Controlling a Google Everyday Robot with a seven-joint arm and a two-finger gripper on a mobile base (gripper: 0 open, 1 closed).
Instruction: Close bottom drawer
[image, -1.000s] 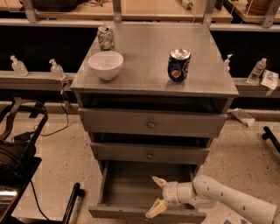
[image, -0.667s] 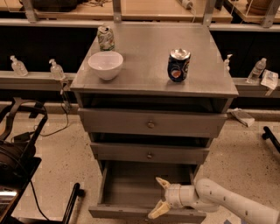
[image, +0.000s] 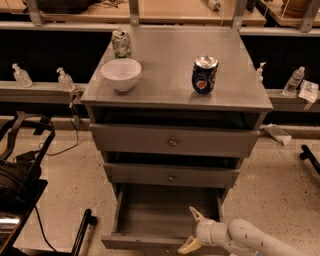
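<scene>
The bottom drawer (image: 150, 215) of the grey cabinet (image: 175, 135) is pulled far out, and what shows of its inside is empty. Its front panel (image: 135, 243) is at the bottom edge of the view. My gripper (image: 191, 230) sits at the right end of that front, over the rim. Its two cream fingers (image: 196, 214) are spread apart, one inside the drawer and one at the front edge. Nothing is held. The white arm (image: 245, 237) comes in from the lower right.
On the cabinet top stand a white bowl (image: 121, 74), a green-and-white can (image: 121, 43) and a blue can (image: 205, 74). The middle drawer (image: 171, 176) and top drawer (image: 173, 141) are pushed in. Black equipment (image: 22, 165) stands on the floor at left.
My gripper has shifted a little to the right along the drawer's front edge. The drawer itself has not visibly moved.
</scene>
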